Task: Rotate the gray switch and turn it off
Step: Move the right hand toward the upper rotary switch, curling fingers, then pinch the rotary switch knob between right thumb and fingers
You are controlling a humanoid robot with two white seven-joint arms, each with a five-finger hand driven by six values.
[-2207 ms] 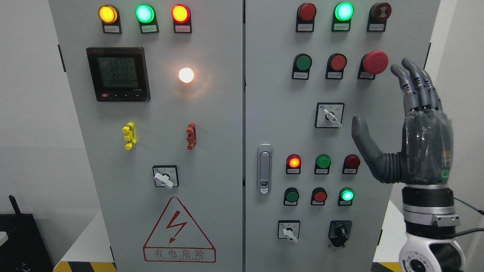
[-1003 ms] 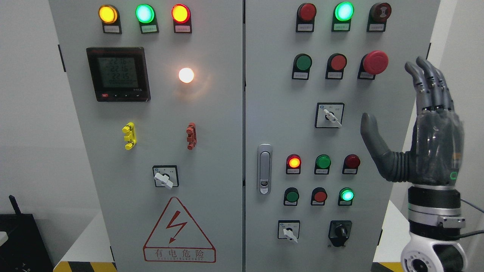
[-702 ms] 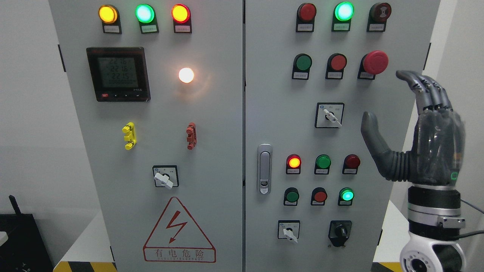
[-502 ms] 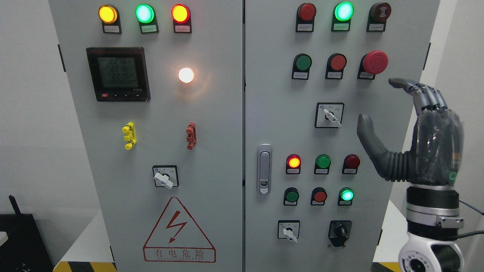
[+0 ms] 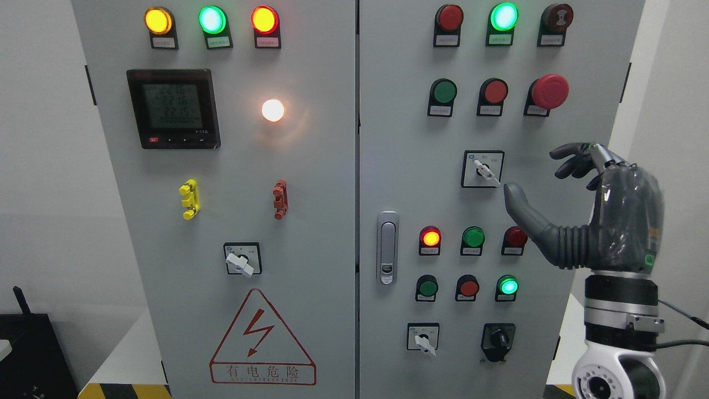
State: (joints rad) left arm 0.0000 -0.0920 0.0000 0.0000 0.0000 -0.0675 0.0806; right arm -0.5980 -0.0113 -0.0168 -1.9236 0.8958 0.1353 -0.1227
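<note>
Gray switch [image 5: 486,173], a small rotary selector with a pale knob on a square black-framed plate, sits in the middle of the right door of the control cabinet [image 5: 354,166], below a row of green, red and large red mushroom buttons. Its knob points down and to the right. The right hand [image 5: 587,210] comes up from the lower right corner and hangs just right of the switch, in front of the cabinet's right edge. Its four fingers [image 5: 573,160] are curled forward and down, their tips at about the switch's height but apart from it, while the thumb [image 5: 520,208] stretches left, its tip just beside the lower right corner of the switch plate. Whether the thumb touches the panel cannot be told. The hand holds nothing. The thumb partly covers a dark red lamp [image 5: 514,237] in the row below, next to a green lamp [image 5: 473,237] and a lit red lamp [image 5: 430,238]. On the left door are a digital meter [image 5: 173,108], a glowing white lamp [image 5: 272,110] and another selector [image 5: 242,259] above a red warning triangle [image 5: 262,338].
</note>
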